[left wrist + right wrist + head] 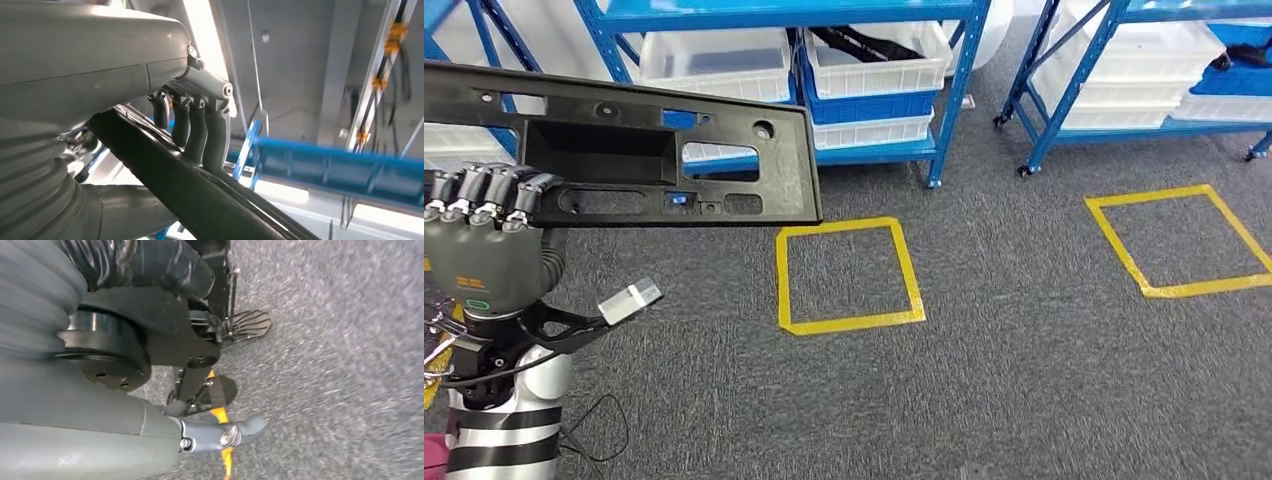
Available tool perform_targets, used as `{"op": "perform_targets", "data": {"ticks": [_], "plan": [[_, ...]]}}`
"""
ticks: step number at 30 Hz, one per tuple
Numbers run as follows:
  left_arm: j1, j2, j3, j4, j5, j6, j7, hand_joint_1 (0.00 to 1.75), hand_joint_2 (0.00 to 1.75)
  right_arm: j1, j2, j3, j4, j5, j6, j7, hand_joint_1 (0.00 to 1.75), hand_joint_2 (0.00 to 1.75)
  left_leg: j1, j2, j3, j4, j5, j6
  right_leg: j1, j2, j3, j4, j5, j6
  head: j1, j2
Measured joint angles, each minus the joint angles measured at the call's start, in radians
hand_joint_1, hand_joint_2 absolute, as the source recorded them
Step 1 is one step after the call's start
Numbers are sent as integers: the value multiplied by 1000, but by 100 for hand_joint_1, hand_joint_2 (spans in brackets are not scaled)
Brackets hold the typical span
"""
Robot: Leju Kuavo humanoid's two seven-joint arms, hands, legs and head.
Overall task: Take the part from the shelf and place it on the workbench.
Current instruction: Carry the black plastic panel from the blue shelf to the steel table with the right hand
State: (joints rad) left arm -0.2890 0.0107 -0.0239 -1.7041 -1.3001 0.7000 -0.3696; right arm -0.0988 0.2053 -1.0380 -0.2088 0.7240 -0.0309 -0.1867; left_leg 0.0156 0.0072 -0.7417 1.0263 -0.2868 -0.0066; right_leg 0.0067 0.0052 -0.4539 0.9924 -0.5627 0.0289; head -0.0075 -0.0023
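The left hand (484,240), raised at the left of the head view, grips the part (624,150) by its lower edge, the dark fingers (489,195) curled over the rim from in front. The part is a long, flat, black plastic panel with a deep rectangular recess near its middle, several slots and round holes cut through it, and a raised border; it is held roughly level, tilted slightly down toward its right end, above the grey carpet (1024,380) and in front of a blue shelf rack (954,90). The left wrist view looks upward past the left hand (195,125) and shows the fingers (212,145) pressed on the panel's narrow black edge (200,200), with blue shelf beams and ceiling lights behind, detail hidden from the head view. The right hand (220,435) hangs over the carpet in the right wrist view; whether its fingers are apart or together cannot be told. White bins (874,60) sit on the rack. Two squares of yellow tape (849,275) mark the carpet. No legible writing appears on the part.
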Motion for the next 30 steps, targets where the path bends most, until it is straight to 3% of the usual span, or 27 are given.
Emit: {"op": "perform_targets", "data": {"ticks": [1,2,3,6,7,8,18,21,23,25,26,27,28,29,30], "plan": [[-3,3,-1,3,0,0,1,175,175,0,1,-2,0,0,0,0,0,175,2,0,1,-12,13,-6,-3,0,-11,3,13,-5,0,0],[-6,5,-2,6,1,0,1,175,175,-1,2,-4,1,0,0,0,0,175,3,-2,-4,-12,4,-11,-6,0,-22,2,26,-13,1,0],[-8,8,-2,9,2,0,1,175,175,-1,3,-5,1,0,0,0,0,175,4,-3,-12,3,-28,-15,-10,-2,-35,1,41,-21,-1,0],[-14,15,-2,19,3,0,1,175,175,1,4,-8,1,0,0,0,0,175,6,-6,-46,160,-198,-24,-12,-6,-74,2,84,-37,-5,0],[-14,16,-1,21,3,0,1,175,175,1,4,-8,1,0,0,0,0,175,6,-6,-52,203,-227,-26,-12,-7,-81,2,92,-38,-5,0],[-15,16,-1,21,3,0,1,175,175,1,4,-8,1,0,0,0,0,175,6,-6,-55,226,-238,-27,-11,-7,-84,2,96,-38,-6,0],[-15,17,-1,22,4,0,1,175,175,1,4,-8,1,0,0,0,0,175,6,-6,-55,232,-240,-28,-11,-7,-86,3,97,-38,-6,0],[-15,18,-2,23,4,0,1,175,175,1,5,-9,1,0,0,0,0,175,6,-6,-58,274,-242,-29,-10,-7,-97,4,107,-37,-4,0],[-16,19,-2,26,4,0,1,175,175,1,5,-9,1,0,0,0,0,175,6,-6,-52,310,-227,-30,-9,-8,-113,7,117,-36,-4,0],[-17,19,-2,32,7,0,1,175,175,1,5,-10,1,0,0,0,0,175,8,-6,31,263,-179,-32,-11,-8,-152,20,137,-29,-4,0],[-20,19,-2,35,10,0,1,175,175,0,5,-11,1,0,0,0,0,175,7,-9,97,190,-183,-30,-10,-7,-173,29,150,-21,-3,0],[-24,18,-2,39,12,0,1,175,175,2,5,-12,0,0,-1,1,0,175,6,-10,150,112,-184,-17,-9,-7,-196,36,167,-9,-2,0],[-27,18,-2,42,14,0,1,175,175,3,5,-13,0,0,-2,1,0,175,3,-10,162,63,-193,1,-8,-6,-217,57,152,-4,0,0],[-30,17,-2,47,15,0,0,175,175,5,6,-13,0,0,-3,2,0,175,-1,-9,144,24,-182,20,-7,-5,-246,145,107,3,1,0],[-31,17,-2,52,16,0,0,175,175,4,6,-14,0,0,-5,4,0,175,-1,-4,88,17,-119,26,-6,-5,-193,135,61,4,1,0]]}}
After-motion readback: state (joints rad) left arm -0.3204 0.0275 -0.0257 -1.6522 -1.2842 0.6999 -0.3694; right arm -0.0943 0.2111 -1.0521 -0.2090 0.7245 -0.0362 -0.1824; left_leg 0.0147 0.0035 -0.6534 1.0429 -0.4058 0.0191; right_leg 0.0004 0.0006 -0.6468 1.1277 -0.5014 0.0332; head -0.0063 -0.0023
